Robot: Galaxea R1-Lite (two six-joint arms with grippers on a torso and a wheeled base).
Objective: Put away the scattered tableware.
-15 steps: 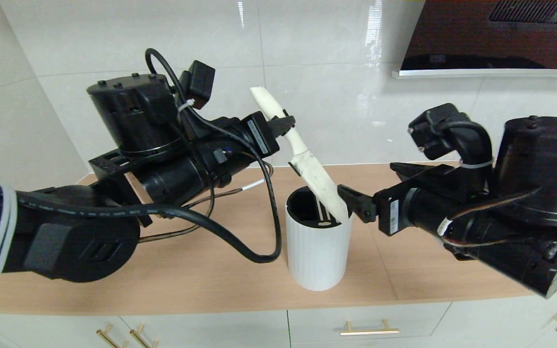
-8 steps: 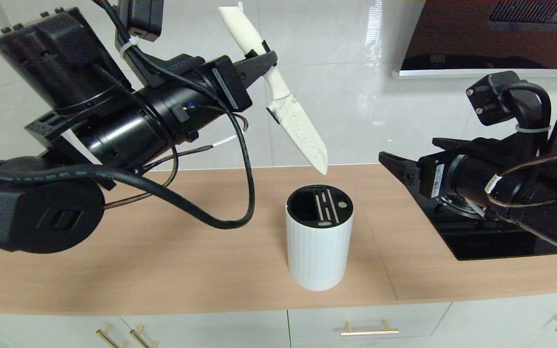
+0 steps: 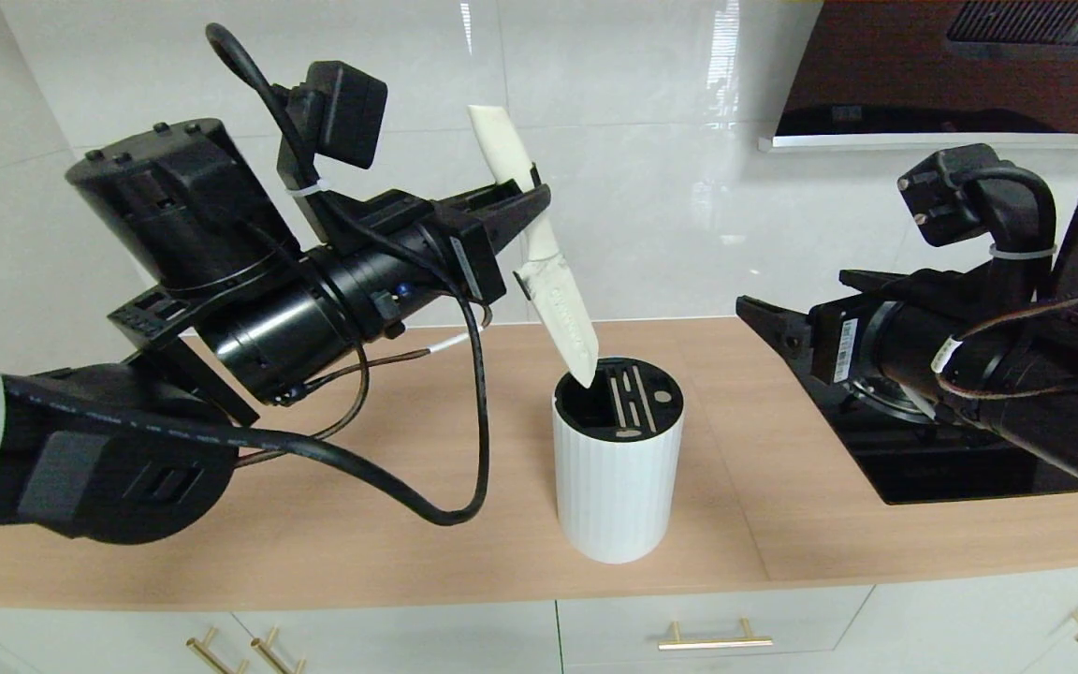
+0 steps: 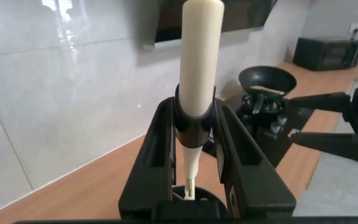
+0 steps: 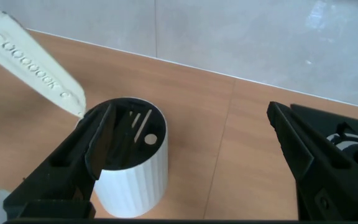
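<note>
**Operator:** Where is the knife?

**Spotter:** You have the white ceramic knife with the cream handle (image 3: 539, 253) in your left end effector (image 3: 525, 201). The fingers (image 4: 166, 143) are closed tight on the handle, one on each side. The end of the handle stands up above them. The knife is tilted, with the blade pointing down towards the white ribbed cylinder-shaped knife holder (image 3: 616, 468).

**Operator:** And the tip?

**Spotter:** The tip is at the top of the holder, on the edge of the wide dark opening and beside the narrow slots. In your right wrist view the blade (image 5: 30, 59) comes down to the rim of the holder (image 5: 132, 174). I cannot tell whether the tip is already inside or only touches the rim.

**Operator:** And the holder?

**Spotter:** It stands upright on the light wooden bench (image 3: 361, 524), near the front edge. The black cooktop (image 3: 932, 468) is set in the bench on your right, apart from the holder.

**Operator:** And the right arm?

**Spotter:** Your right end effector (image 3: 787, 295) is above the cooktop's edge and points towards the holder, at about the height of its top. Its fingers are wide apart and hold nothing. In the right wrist view the holder is seen partly between the two fingers (image 5: 291, 143), but they do not touch it.
</note>
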